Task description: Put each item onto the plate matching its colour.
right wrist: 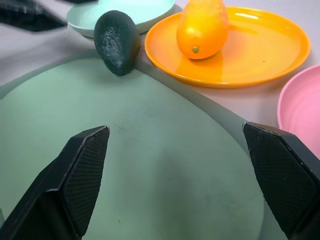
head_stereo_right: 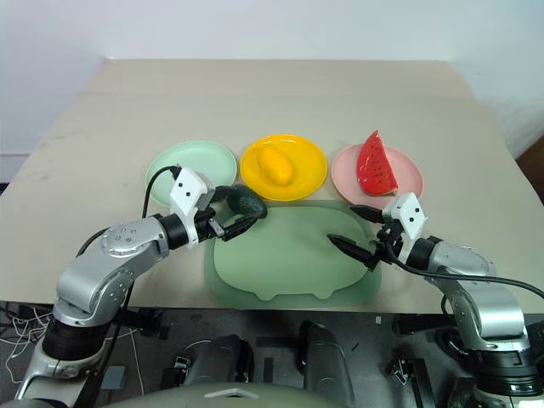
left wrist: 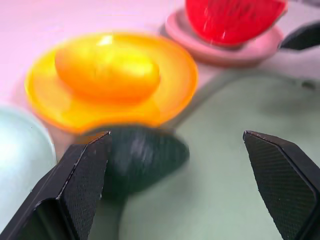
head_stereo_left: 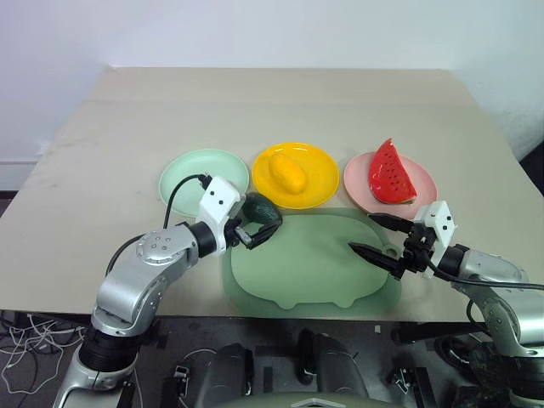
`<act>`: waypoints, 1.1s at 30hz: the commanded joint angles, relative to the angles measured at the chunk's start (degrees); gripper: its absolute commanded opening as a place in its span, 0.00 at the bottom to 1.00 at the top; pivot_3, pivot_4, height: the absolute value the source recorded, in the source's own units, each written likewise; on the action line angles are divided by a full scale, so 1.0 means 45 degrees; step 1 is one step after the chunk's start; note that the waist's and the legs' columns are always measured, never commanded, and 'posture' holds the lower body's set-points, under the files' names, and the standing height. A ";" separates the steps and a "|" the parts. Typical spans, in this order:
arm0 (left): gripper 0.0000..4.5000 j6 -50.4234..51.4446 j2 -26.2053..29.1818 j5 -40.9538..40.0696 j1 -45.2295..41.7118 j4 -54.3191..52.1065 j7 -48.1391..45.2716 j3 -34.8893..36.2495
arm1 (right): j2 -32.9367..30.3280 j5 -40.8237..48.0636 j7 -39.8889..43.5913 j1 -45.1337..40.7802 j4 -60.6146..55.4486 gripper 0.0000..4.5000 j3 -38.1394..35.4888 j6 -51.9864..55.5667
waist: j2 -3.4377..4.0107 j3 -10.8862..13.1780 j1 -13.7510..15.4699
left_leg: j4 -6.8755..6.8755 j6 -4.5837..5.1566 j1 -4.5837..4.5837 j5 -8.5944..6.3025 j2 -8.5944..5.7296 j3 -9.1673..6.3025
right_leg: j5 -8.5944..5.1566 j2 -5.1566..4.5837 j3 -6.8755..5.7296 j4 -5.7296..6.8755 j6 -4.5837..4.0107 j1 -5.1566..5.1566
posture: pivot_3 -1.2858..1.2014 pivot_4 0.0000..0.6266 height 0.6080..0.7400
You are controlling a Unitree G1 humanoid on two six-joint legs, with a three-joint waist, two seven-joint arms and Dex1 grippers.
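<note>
Avocado (left wrist: 137,159) btwn wide-spread left fingers (left wrist: 82,180), touching neither; right fingers (right wrist: 82,175) wide, nothing held.

Avocado (left wrist: 142,156) blurred beside the left claw (contact with finger unclear).

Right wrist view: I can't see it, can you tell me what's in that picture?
A dark green avocado stands at the edge of a dull green mat, seen between the right gripper's two open black fingers. Behind it, a yellow mango lies on a yellow plate, with a mint green plate and a pink plate on either side.
</note>
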 commanded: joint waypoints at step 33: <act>0.99 -1.3573 -0.0258 0.2479 -0.8303 1.9289 -1.3702 -0.0025 | 0.0583 0.0081 -0.0872 -0.0284 -0.0617 1.00 0.0312 0.0126 | -0.0006 0.0001 0.0003 | 0.0021 0.0002 -0.0014 0.0001 -0.0004 0.0039 | 0.0004 0.0010 -0.0018 -0.0002 0.0002 0.0002 | 0.52 0.24 0.95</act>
